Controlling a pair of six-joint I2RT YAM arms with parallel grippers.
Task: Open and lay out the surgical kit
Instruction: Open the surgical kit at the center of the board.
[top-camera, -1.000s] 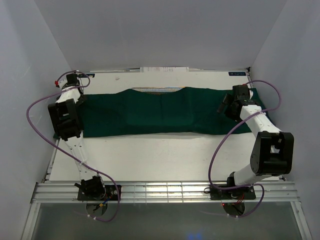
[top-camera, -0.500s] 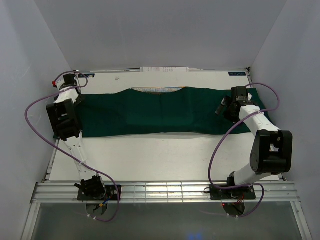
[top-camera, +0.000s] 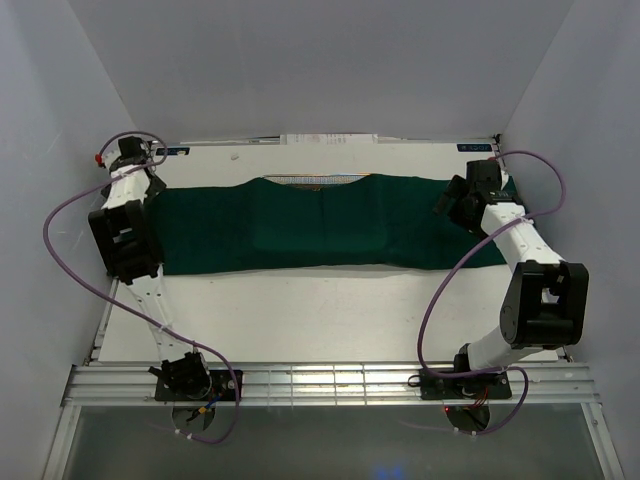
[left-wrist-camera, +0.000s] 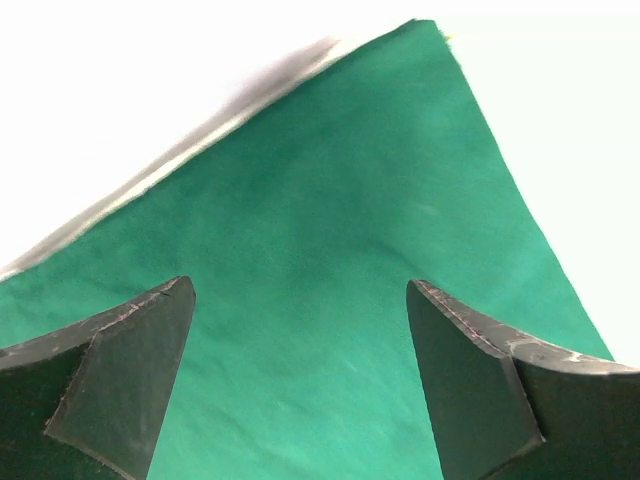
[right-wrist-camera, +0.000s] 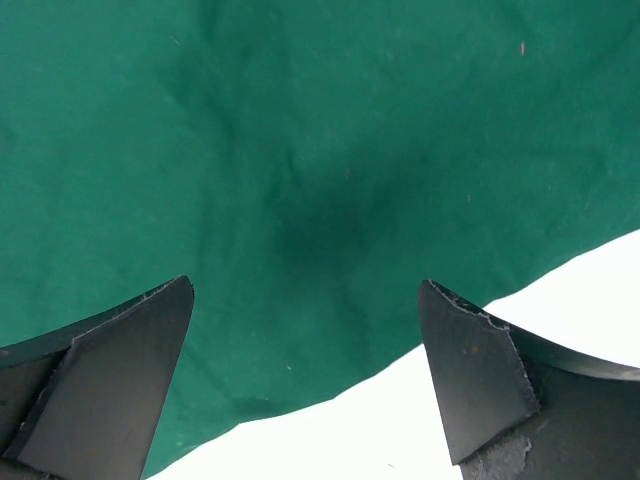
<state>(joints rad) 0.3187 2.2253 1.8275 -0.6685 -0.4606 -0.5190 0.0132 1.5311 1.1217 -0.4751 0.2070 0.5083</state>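
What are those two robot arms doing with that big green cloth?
They are unfolding it to lay it out. The dark green cloth lies spread in a long strip across the white table. The left gripper is over its left end and the right gripper over its right end, both open and holding nothing.

Top view: we look from high up behind arm bases (top-camera: 190, 378), facing forward and down. Far off; we take in whole table (top-camera: 300, 300) and full length of green cloth (top-camera: 320, 225).

Left wrist view: we sit just behind left gripper (left-wrist-camera: 298, 300), looking out between its fingers (left-wrist-camera: 120, 370) at cloth corner and white table, very near.

Right wrist view: same seat behind right gripper (right-wrist-camera: 307, 300), very near, cloth edge and table below.

Shared ground: each wrist view overlaps top view at one end of cloth. Wrist views face opposite ends.
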